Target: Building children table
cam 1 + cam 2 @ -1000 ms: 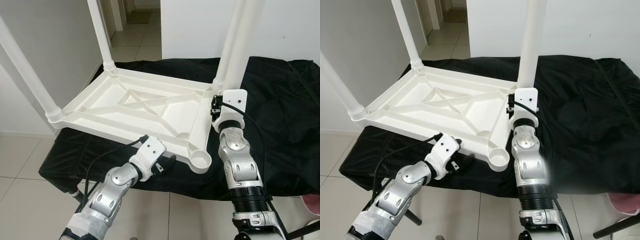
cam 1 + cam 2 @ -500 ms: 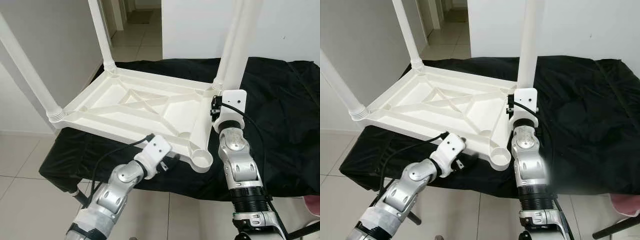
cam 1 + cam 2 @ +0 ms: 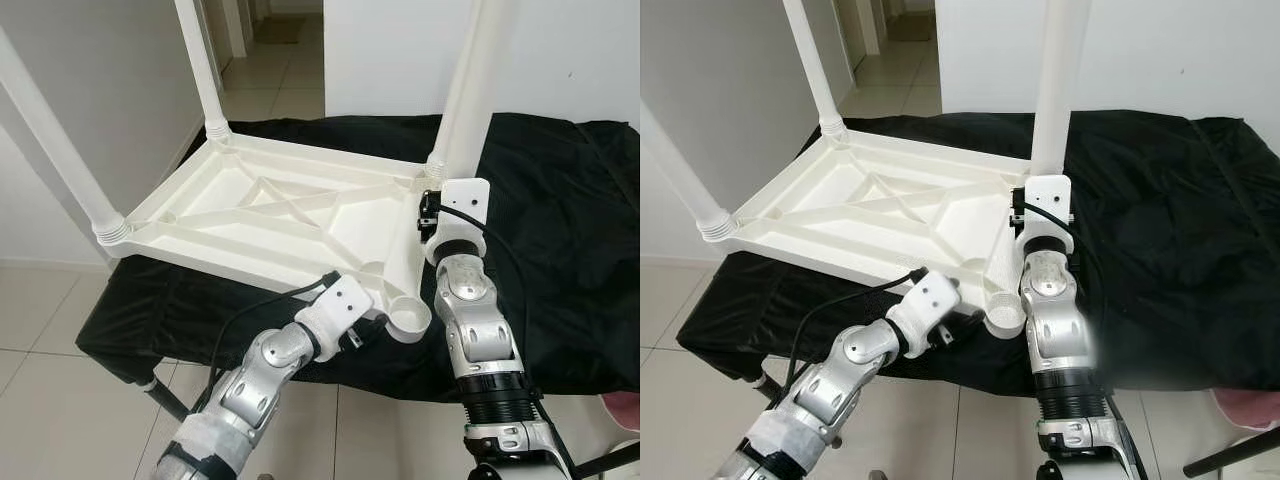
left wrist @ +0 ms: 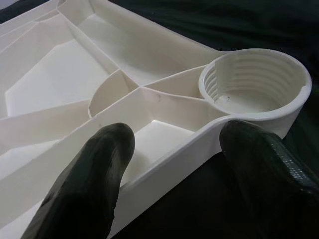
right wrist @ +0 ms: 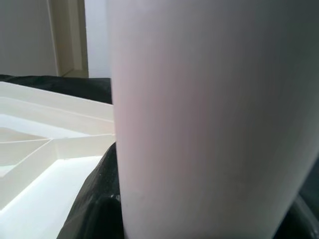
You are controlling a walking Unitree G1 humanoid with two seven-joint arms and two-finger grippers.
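Two fingers (image 4: 94,174) straddling tabletop (image 3: 270,215) rim (beside threaded socket (image 4: 254,87))

No lettering, label, brand mark or number is legible anywhere before me: I read nothing on the white plastic, nothing on the black cloth, nothing on my own arms.
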